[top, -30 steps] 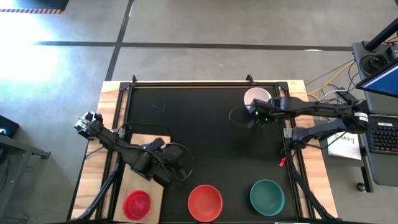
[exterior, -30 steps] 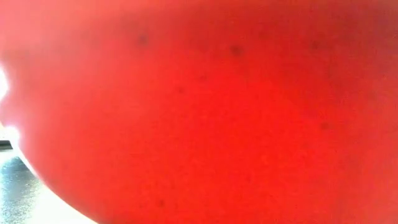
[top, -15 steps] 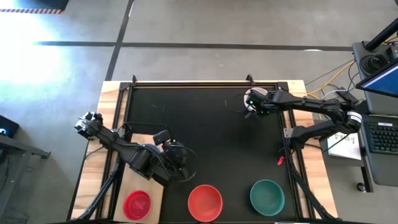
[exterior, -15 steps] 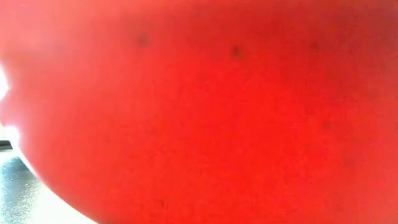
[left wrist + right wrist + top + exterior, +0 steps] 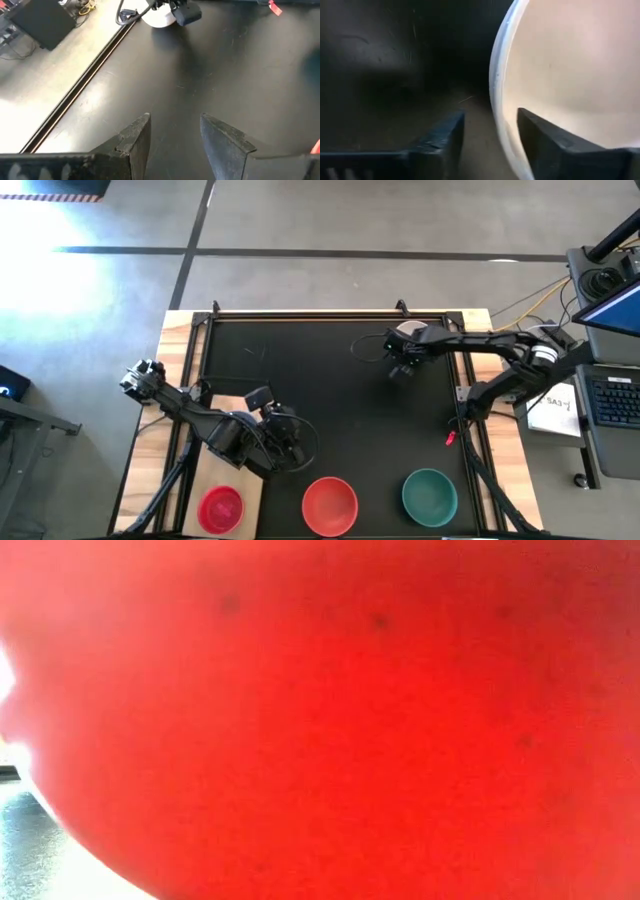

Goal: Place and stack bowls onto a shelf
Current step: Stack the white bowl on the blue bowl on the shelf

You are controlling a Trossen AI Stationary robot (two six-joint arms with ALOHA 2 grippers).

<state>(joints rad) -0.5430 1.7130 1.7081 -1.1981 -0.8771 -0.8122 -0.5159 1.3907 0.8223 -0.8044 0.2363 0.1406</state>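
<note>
A white bowl [image 5: 409, 331] stands upright on the black table at the far right, mostly under my right gripper [image 5: 400, 352]. In the right wrist view my right gripper [image 5: 490, 117] is open and astride the bowl's rim [image 5: 496, 90], one finger over the inside and one outside. I cannot tell whether either finger touches it. My left gripper [image 5: 261, 396] is open and empty above the table beside the shelf [image 5: 250, 502], and also shows in the left wrist view [image 5: 175, 130]. A magenta bowl [image 5: 221, 506] rests on the shelf. A red bowl [image 5: 330, 505] and a teal bowl [image 5: 430, 493] stand at the near edge.
The red bowl's wall [image 5: 320, 720] fills the low view. A black rail [image 5: 320, 313] runs along the table's far edge. A small red object [image 5: 452, 440] lies by the right edge. The middle of the black table [image 5: 330, 400] is bare.
My right gripper has gone from the near side of the white bowl toward the far and left edges and now stands over the bowl's rim. My left gripper has gone a little toward the far edge.
</note>
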